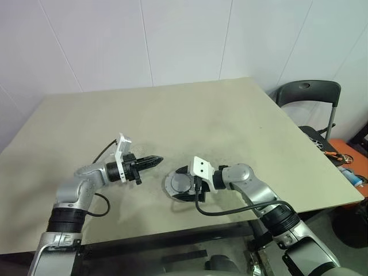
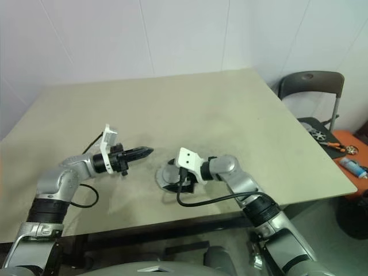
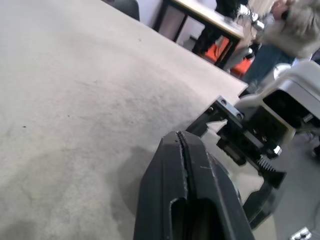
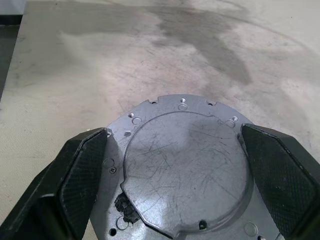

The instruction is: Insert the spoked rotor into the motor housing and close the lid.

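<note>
The lid (image 4: 185,170), a flat grey scratched disc with a notched rim, lies near the table's front edge (image 1: 177,185). It rests on a round grey body that I take for the motor housing; its inside is hidden. The spoked rotor is hidden. My right gripper (image 4: 174,131) is open, one finger at each side of the lid's rim (image 1: 185,185). I cannot tell whether the fingers touch it. My left gripper (image 1: 156,160) is shut on nothing. It hovers above the table to the left of the lid, its tip (image 3: 178,136) pointing toward it.
A black folding chair (image 1: 307,95) stands past the table's right edge, with an orange surface holding tools (image 1: 345,161) beside it. A black cable (image 1: 230,210) loops from my right wrist. A person (image 3: 285,30) stands in the background beyond the table.
</note>
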Robot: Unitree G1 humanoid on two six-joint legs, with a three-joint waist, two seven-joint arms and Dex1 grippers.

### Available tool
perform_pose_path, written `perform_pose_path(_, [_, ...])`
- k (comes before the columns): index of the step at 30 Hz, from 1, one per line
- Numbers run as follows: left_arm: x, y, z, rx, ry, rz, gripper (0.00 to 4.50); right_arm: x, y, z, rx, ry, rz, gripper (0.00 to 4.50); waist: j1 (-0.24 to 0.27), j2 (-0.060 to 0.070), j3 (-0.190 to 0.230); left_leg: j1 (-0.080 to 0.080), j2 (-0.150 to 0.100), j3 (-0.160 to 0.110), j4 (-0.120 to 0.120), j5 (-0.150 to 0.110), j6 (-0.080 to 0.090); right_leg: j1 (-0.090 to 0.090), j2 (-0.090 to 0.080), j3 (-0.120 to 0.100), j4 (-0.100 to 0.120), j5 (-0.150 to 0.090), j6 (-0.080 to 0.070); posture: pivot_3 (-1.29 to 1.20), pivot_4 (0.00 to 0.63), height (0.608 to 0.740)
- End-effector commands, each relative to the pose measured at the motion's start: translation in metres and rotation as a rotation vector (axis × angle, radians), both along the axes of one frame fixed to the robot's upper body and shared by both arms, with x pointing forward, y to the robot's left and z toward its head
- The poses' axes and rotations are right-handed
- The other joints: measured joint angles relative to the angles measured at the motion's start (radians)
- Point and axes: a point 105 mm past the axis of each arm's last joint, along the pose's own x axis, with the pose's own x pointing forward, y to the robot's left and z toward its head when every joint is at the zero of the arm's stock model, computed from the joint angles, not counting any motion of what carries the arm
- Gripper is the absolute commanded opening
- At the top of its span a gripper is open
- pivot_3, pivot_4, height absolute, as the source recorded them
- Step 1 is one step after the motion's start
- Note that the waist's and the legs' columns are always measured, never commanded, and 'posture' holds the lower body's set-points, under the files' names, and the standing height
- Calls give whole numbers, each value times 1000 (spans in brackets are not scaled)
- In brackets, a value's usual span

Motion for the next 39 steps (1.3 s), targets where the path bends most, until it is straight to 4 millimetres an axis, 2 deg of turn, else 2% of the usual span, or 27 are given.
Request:
perform_pose_path(1, [-15,-16,-11,97,-13,-90,0,-23,-37,-82,-272,231,-83,4466,0,0,0,0,0,0,0,0,0,0,0,0,0,0,0,0,0,740])
perform_pose_path(5, [-27,-26,-29,177,9,-151,0,-23,-37,-82,-267,237,-90,4466,2,0,0,0,0,0,0,0,0,0,0,0,0,0,0,0,0,740])
perform_pose_path(15, [-26,-21,-50,211,29,-155,0,-23,-38,-81,-266,236,-99,4466,3,1,-1,0,0,0,0,0,0,0,0,0,0,0,-1,0,0,740])
perform_pose_path(28, [-25,-23,-60,196,30,-150,0,-19,-33,-73,-230,247,-121,4466,6,4,-4,0,0,0,1,0,0,0,0,0,0,0,-1,0,0,740])
perform_pose_path(35, [-20,-14,-65,196,36,-140,0,-18,-27,-61,-162,330,-149,4466,5,3,-5,0,0,0,1,0,0,0,0,0,0,0,-1,0,0,740])
perform_pose_path(39, [-20,-11,-67,194,34,-139,0,-17,-26,-55,-155,308,-140,4466,7,2,-6,0,0,0,0,0,0,0,0,0,0,0,0,0,0,740])
